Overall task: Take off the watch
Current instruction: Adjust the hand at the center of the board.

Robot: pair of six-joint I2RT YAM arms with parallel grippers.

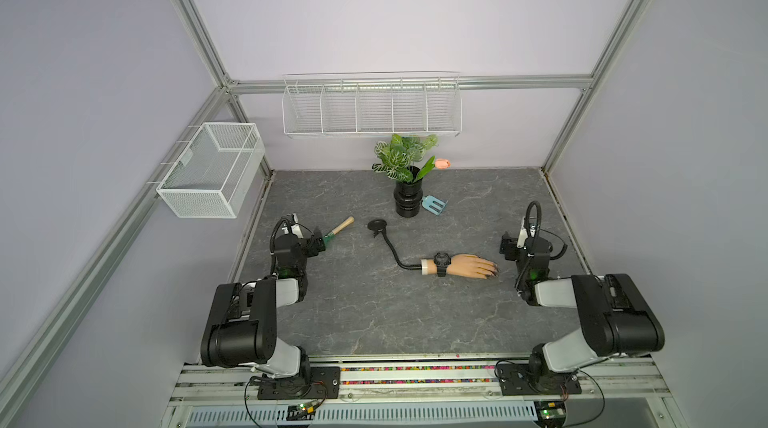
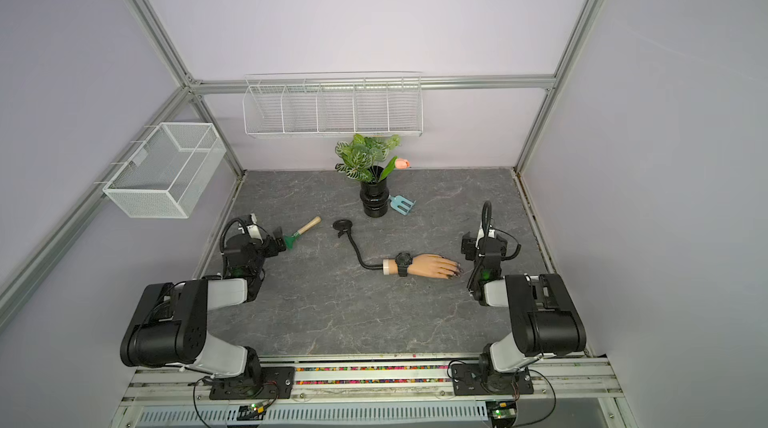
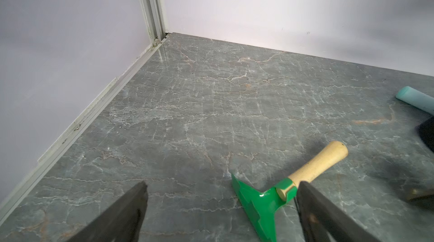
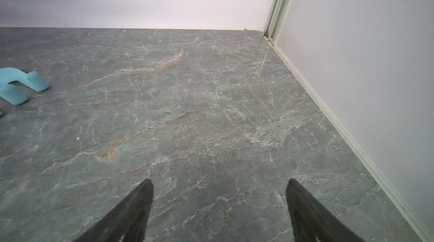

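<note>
The watch (image 1: 441, 260) (image 2: 402, 260), black and chunky, is strapped round the wrist of a tan mannequin hand (image 1: 469, 266) (image 2: 432, 266) that lies mid-table on a black gooseneck stalk with a round base (image 1: 377, 224). My left gripper (image 1: 318, 241) (image 2: 279, 241) (image 3: 222, 183) stands open far to the left of the watch, over the green head of a small rake. My right gripper (image 1: 506, 247) (image 2: 467, 248) (image 4: 220, 181) is open to the right of the hand's fingertips, with only bare table between its fingers. Neither wrist view shows the watch.
A green rake with a wooden handle (image 1: 340, 228) (image 3: 312, 170) lies by the left gripper. A black vase with a plant (image 1: 407, 197) and a light blue tool (image 1: 435, 205) (image 4: 16, 86) stand at the back. A mesh basket (image 1: 212, 168) and wire rack (image 1: 372, 108) hang on the walls.
</note>
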